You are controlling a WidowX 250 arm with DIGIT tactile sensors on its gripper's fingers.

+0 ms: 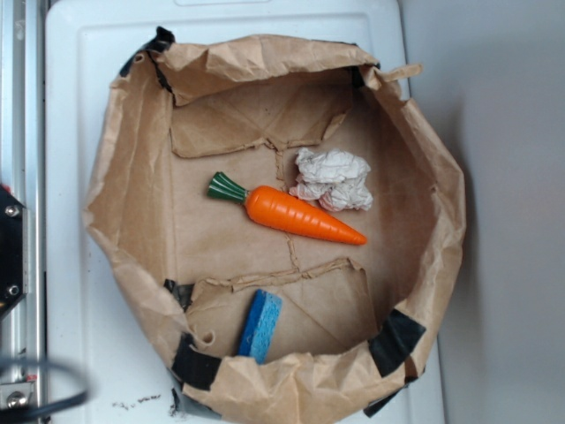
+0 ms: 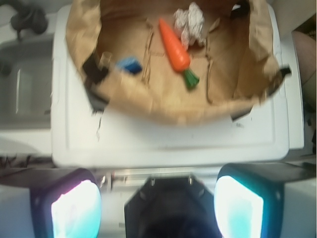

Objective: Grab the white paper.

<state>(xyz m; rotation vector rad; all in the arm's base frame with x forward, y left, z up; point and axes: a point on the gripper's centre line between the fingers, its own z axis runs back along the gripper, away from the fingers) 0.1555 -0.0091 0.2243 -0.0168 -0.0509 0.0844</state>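
Beside carrot (image 1: 300,215) — white paper (image 1: 333,179), top clear.

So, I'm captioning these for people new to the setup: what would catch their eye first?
The bright orange toy carrot lying in the middle of the opened brown paper bag. The crumpled white paper sits right against it. A small blue sponge leans at the bag's edge. In the wrist view, the hand's two pads glow, well short of the bag.
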